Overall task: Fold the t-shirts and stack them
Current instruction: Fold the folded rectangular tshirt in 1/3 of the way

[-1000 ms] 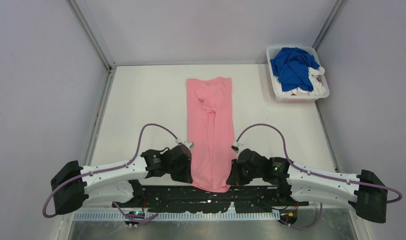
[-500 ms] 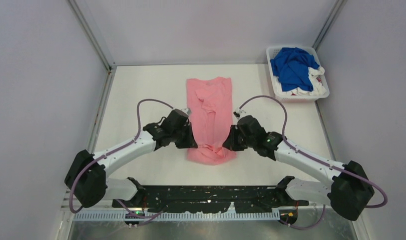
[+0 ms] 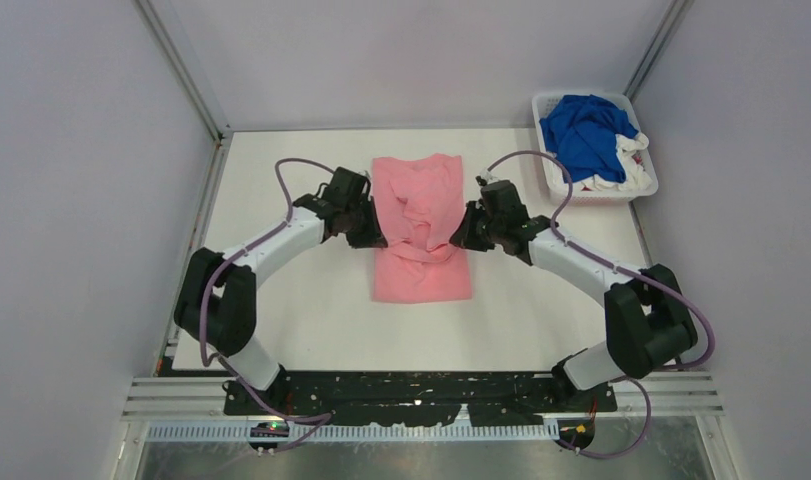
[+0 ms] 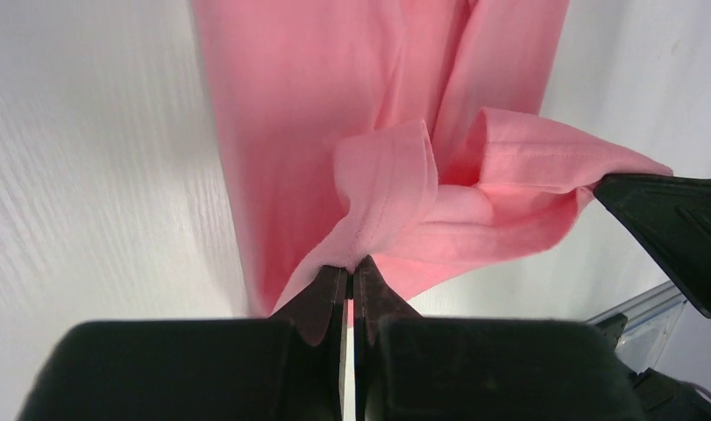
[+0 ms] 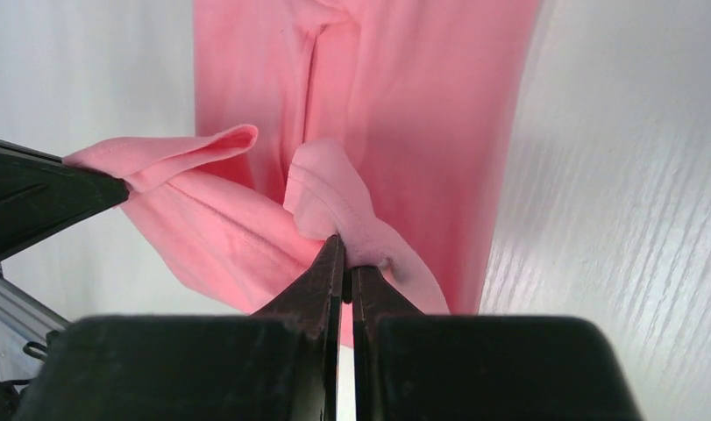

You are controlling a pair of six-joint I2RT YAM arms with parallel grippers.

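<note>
A light pink t-shirt (image 3: 421, 270) lies lengthwise on the white table, its near hem lifted and carried over its middle. My left gripper (image 3: 377, 238) is shut on the hem's left corner (image 4: 369, 215). My right gripper (image 3: 459, 238) is shut on the hem's right corner (image 5: 330, 197). Both hold the hem above the shirt's middle. The far part of the shirt (image 3: 416, 175) lies flat. A royal blue t-shirt (image 3: 581, 130) and white t-shirts (image 3: 621, 172) sit bunched in the basket.
A white slatted plastic basket (image 3: 553, 176) stands at the table's far right corner. Metal frame rails run along the left (image 3: 196, 240) and right (image 3: 649, 262) table edges. The walls close in on three sides.
Both grippers have moved from the table's near edge toward the far side, carrying the pink shirt's near hem up and over the shirt, which now lies doubled at its near end.
</note>
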